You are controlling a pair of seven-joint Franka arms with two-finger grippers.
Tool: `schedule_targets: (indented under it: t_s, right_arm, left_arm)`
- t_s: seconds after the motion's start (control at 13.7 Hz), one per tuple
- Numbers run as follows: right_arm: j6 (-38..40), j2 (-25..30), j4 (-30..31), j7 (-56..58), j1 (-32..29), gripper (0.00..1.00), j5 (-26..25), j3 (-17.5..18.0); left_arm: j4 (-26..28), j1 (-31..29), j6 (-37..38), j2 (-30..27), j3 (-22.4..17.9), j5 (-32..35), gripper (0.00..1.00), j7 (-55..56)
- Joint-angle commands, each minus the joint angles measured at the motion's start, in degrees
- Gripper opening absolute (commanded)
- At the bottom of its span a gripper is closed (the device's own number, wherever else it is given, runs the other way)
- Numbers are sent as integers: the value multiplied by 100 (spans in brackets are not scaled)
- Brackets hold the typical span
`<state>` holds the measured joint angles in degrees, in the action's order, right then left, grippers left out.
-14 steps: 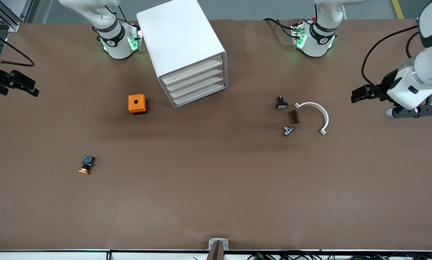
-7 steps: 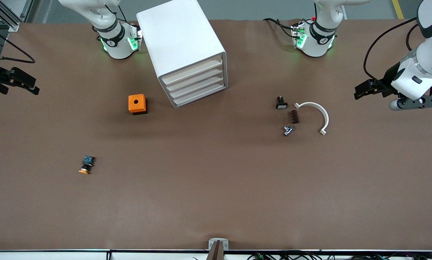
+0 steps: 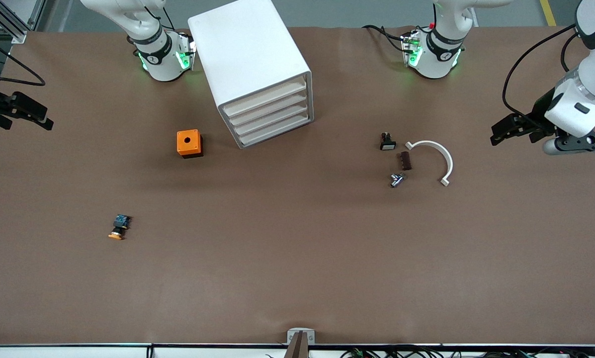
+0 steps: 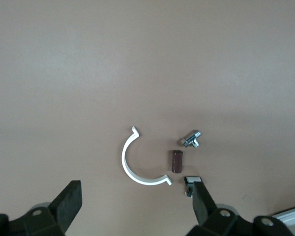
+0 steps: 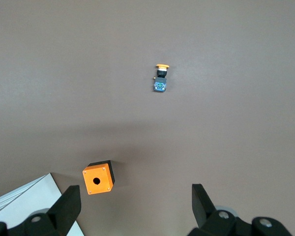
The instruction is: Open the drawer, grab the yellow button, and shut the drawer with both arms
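The white cabinet (image 3: pixel 250 54) stands near the robot bases, and its uppermost drawer (image 3: pixel 265 96) is shut flush like the three below it. The button (image 3: pixel 118 227) lies on the table toward the right arm's end, nearer to the front camera than the orange box. It also shows in the right wrist view (image 5: pixel 160 78). My right gripper (image 3: pixel 44 122) hangs open and empty over the table's edge at its own end, and its wrist view (image 5: pixel 136 206) shows it open. My left gripper (image 3: pixel 498 134) hangs open and empty over its end, also seen open in its wrist view (image 4: pixel 135 206).
An orange cube box (image 3: pixel 189 143) with a round hole stands beside the cabinet. Toward the left arm's end lie a white arc (image 3: pixel 434 156), a brown block (image 3: pixel 405 160), a metal piece (image 3: pixel 396 180) and a small black part with a white face (image 3: pixel 387 142).
My left gripper has drifted slightly outward toward its own end of the table. Nothing on the table has moved.
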<state>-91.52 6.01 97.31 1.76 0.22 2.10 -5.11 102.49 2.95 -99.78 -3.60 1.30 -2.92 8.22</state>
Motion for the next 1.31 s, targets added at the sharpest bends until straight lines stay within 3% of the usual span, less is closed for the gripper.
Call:
schedule_targets:
  t_s: [0.0, 1.24]
  right_arm:
    - [-68, 181, 166, 62, -57, 100, 80, 10]
    - [-200, 216, 174, 211, -39, 100, -114, 37]
  left_arm:
    - [-605, 57, 29, 403, -60, 64, 99, -40]
    - [-1063, 48, 151, 474, -60, 108, 100, -58]
